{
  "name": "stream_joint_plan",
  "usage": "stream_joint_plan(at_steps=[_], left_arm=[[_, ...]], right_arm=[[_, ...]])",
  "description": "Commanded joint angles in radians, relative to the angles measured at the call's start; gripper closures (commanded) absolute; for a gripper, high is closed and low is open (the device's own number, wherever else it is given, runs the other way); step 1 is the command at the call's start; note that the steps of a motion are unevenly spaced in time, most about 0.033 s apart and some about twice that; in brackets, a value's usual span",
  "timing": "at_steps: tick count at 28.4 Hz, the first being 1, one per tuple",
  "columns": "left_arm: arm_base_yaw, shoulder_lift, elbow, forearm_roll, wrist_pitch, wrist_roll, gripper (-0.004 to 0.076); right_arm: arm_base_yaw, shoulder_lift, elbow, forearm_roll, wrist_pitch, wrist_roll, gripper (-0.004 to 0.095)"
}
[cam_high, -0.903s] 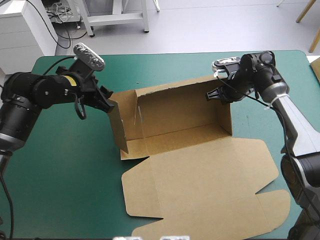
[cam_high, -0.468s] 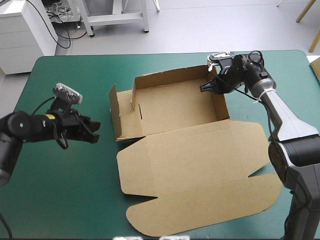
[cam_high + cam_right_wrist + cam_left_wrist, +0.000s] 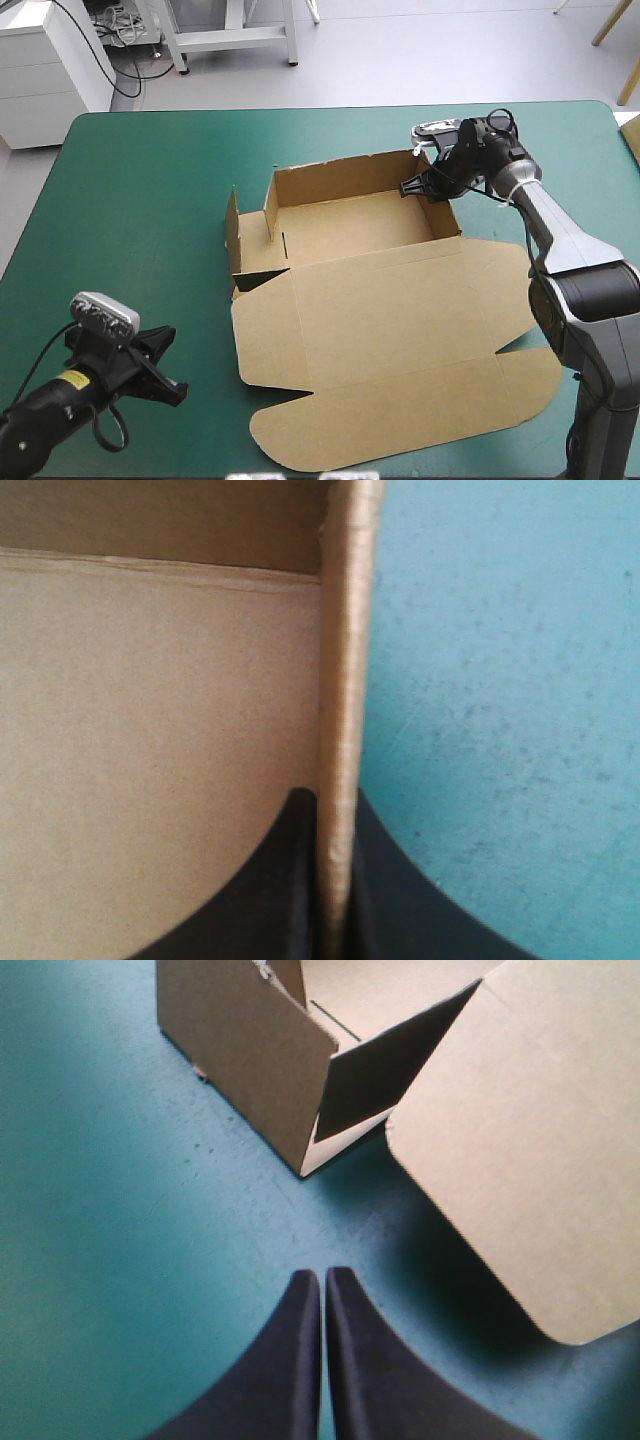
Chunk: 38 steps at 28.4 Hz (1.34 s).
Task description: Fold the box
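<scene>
The brown box (image 3: 350, 215) sits mid-surface (image 3: 140, 200) as an open tray. Its long axis runs left to right and its lid (image 3: 400, 340) lies flat on the near side. The right gripper (image 3: 335, 805) pinches the box's right wall at its far corner. The left gripper (image 3: 322, 1275), closed and empty, sits well apart off the box's near-left corner. It points toward the left wall (image 3: 250, 1070), which is likely the side needing work next.

The light is bright and even and comes from above; shadows in the high view are short and soft. In the left wrist view the lid (image 3: 530, 1150) throws a dark, soft-edged shadow on the teal-green cover (image 3: 120, 1220), and one inner wall of the box (image 3: 385, 1075) is dark.
</scene>
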Motion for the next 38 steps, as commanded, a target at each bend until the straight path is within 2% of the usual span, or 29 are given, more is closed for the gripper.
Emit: stream_joint_plan(at_steps=[1,5,9,12,18,22,24,28,38], left_arm=[[0.000,-0.094,0.029,0.106,-0.058,-0.141,0.0731],[0.000,-0.185,0.054,0.237,-0.047,-0.265,0.0731],[0.000,-0.225,0.078,0.244,-0.054,-0.276,0.0731],[0.000,-0.229,0.081,0.243,-0.061,-0.276,0.0731],[0.000,-0.229,0.079,0.245,-0.051,-0.272,0.0731],[0.000,-0.229,0.043,0.274,0.040,-0.265,0.0731],[0.000,-0.229,0.024,0.298,0.100,-0.265,0.0731],[0.000,-0.231,0.013,0.276,0.175,-0.269,0.0731],[0.000,-0.275,0.011,0.241,0.201,-0.277,0.0731]], right_arm=[[-0.001,-0.020,-0.003,-0.012,0.130,-0.026,0.0929],[-0.001,-0.020,-0.022,-0.012,0.130,-0.026,0.0929],[0.001,-0.020,-0.082,-0.005,0.130,-0.026,0.0908],[0.001,-0.027,-0.146,0.007,0.130,-0.021,0.0840],[0.001,-0.078,-0.237,-0.013,0.130,-0.021,0.0639],[0.001,-0.153,-0.238,-0.043,0.130,-0.026,0.0404],[0.001,-0.181,-0.238,-0.051,0.130,-0.026,0.0350],[0.001,-0.238,-0.238,-0.053,0.130,-0.021,0.0343],[0.001,-0.210,-0.158,-0.087,0.130,-0.021,0.0343]])
